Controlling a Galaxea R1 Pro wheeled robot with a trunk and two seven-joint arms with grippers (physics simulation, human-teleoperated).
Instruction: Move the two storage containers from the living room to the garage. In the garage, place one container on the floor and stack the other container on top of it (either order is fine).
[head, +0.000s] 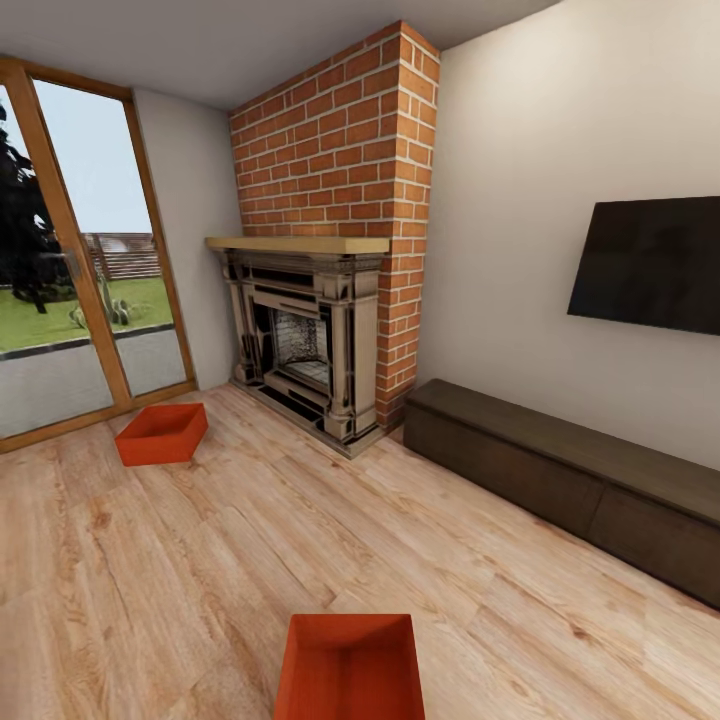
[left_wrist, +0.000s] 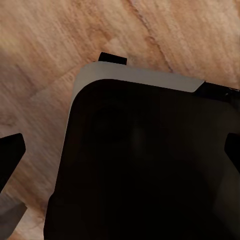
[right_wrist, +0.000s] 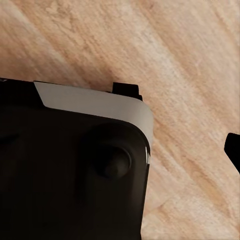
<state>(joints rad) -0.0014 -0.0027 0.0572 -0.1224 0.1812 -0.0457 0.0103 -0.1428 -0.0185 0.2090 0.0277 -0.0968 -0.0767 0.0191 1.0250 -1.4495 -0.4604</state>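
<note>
Red-orange against pale planks: the two storage containers sit on the living room's wood floor (head: 200, 560), well apart from one another. The nearer container (head: 350, 665) lies at the bottom edge of the head view, just ahead of the robot, its open top up and its near end cut off by the frame. The farther container (head: 162, 434) rests close to the glass door (head: 70, 300), between that door and the brick fireplace (head: 330, 250), turned at an angle to the planks. A long low cabinet (head: 570, 480) runs along the right-hand wall under the black TV (head: 650, 262).

Both bins stand upright and loose on the floor, so neither has yet been taken up, and the whole carry to the garage is, by my reckoning, still ahead. The robot faces the nearer bin squarely, which suits picking that one up first.

The wrist views look down past the robot's dark base (left_wrist: 145, 165) with its pale rim onto bare planks, as arms hanging at the sides would. Dark slivers at the picture edges may be fingertips, but I cannot tell whether either gripper is spread or pressed together.
</note>
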